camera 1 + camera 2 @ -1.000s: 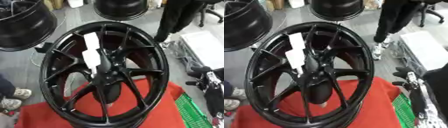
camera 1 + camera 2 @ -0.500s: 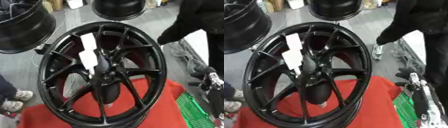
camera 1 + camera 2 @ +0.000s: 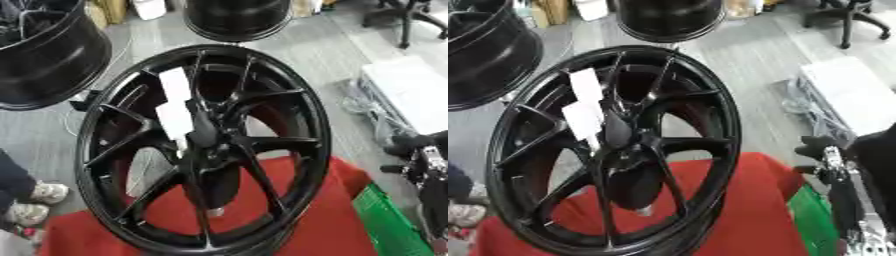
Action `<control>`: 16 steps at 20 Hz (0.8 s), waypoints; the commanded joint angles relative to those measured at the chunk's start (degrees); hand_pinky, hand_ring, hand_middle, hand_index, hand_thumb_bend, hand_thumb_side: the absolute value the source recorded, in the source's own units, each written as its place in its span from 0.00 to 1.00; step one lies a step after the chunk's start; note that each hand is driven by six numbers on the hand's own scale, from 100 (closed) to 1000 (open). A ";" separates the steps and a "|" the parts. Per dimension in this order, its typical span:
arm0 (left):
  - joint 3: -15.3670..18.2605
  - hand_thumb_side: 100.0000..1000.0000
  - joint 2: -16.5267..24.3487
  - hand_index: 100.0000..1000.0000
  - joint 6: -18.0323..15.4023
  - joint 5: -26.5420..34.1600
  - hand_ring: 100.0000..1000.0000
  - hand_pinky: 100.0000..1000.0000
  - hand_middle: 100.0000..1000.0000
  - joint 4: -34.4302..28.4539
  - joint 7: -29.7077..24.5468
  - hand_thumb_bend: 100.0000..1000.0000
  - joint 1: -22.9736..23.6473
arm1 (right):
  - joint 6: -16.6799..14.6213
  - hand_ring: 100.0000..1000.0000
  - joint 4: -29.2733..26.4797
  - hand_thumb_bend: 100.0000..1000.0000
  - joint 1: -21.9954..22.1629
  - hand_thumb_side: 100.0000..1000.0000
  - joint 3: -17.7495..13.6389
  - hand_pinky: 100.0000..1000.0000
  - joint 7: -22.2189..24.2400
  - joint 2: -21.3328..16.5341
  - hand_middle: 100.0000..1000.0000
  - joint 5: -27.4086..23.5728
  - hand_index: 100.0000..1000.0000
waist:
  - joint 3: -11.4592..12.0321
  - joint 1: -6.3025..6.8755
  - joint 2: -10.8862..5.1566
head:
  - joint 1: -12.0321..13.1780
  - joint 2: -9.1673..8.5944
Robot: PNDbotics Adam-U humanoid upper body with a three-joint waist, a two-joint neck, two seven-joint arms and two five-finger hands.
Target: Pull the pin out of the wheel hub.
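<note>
wheel: black multi-spoke wheel hub (image 3: pixel 206 145) stands tilted on a red cloth (image 3: pixel 315 225), rim down.
pin: cannot make it out; likely at the dark centre boss (image 3: pixel 619 135), beside the white tags (image 3: pixel 175 107).
handling: probably stiff metal, snug in its bore; pinch the exposed end, pull straight along its axis. Wheel heavy, may rock.
right hand: dark shape at right edge (image 3: pixel 833 160), off the wheel; finger state cannot tell.
left hand: not seen.

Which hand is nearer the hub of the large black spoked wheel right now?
Right. The right hand sits off to the right of the black spoked wheel, apart from its rim and short of the hub. The left hand shows in no view.
</note>
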 commanded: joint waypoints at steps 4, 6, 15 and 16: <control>-8.17 0.31 7.15 0.84 -9.91 -9.28 0.32 0.45 0.65 4.12 -7.43 0.70 -9.57 | -0.05 0.77 -0.47 0.00 0.11 0.94 0.56 0.58 0.68 -1.48 0.56 0.18 0.72 | -1.08 0.28 -1.39 | 0.24 -1.08; -10.55 0.34 6.88 0.85 -10.10 -12.28 0.32 0.45 0.68 4.67 -8.65 0.76 -12.82 | -0.04 0.77 -0.42 0.00 0.11 0.94 0.68 0.58 0.83 -1.59 0.56 0.19 0.72 | -1.48 0.49 -1.42 | 0.24 -1.23; -20.27 0.26 -0.35 0.85 -10.16 -22.39 0.32 0.48 0.72 7.56 -12.96 0.89 -26.65 | 0.04 0.77 -0.17 0.00 -0.10 0.96 1.26 0.58 1.44 -2.03 0.56 0.13 0.72 | -2.84 1.41 -1.45 | 0.33 -1.56; -21.27 0.22 -1.38 0.84 -10.16 -23.08 0.33 0.49 0.71 8.35 -13.87 0.87 -27.95 | 0.04 0.77 -0.15 0.00 -0.11 0.96 1.33 0.58 1.52 -2.13 0.56 0.14 0.72 | -2.99 1.54 -1.48 | 0.43 -1.56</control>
